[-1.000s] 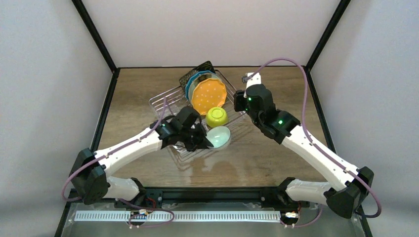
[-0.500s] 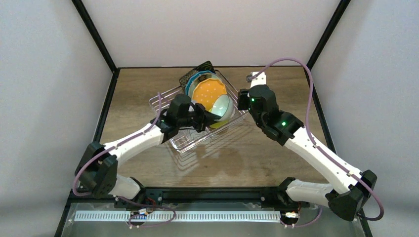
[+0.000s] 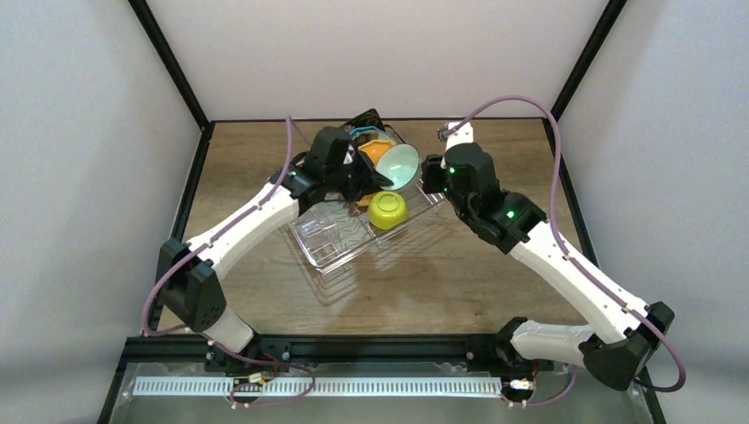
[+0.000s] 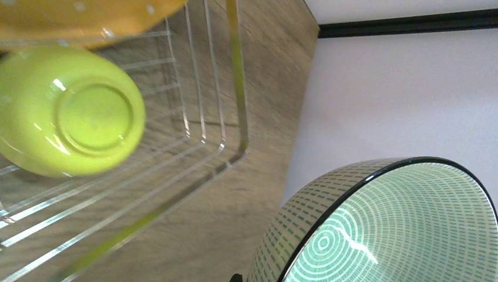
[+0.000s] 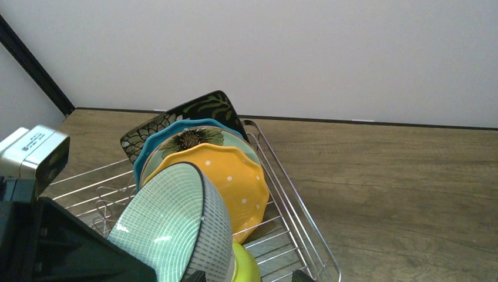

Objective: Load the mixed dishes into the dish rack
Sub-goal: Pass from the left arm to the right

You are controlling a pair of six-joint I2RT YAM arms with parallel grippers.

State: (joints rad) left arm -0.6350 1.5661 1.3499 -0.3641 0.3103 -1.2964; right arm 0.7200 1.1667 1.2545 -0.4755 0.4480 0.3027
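Observation:
My left gripper (image 3: 371, 172) is shut on a mint-green patterned bowl with a black rim (image 3: 397, 166), held tilted on its side above the far right part of the silvery wire dish rack (image 3: 340, 240). The bowl also shows in the left wrist view (image 4: 399, 229) and the right wrist view (image 5: 176, 229). In the rack stand the black square floral plate (image 5: 205, 108), the teal plate (image 5: 176, 126), the mint flower plate (image 5: 191, 138) and the orange dotted plate (image 5: 238, 176). The yellow-green bowl (image 3: 387, 209) lies upside down in the rack. My right gripper (image 5: 248, 276) is open just right of the held bowl. The clear glass is not in view.
The rack's right rim (image 5: 293, 200) runs beside bare wooden table. The left arm reaches across the rack's left side. Black frame posts and white walls close in the table at the back and sides.
My left gripper has carried the mint-green bowl from the rack's near end up to its far right, in front of the plates. The right arm has shifted only slightly.

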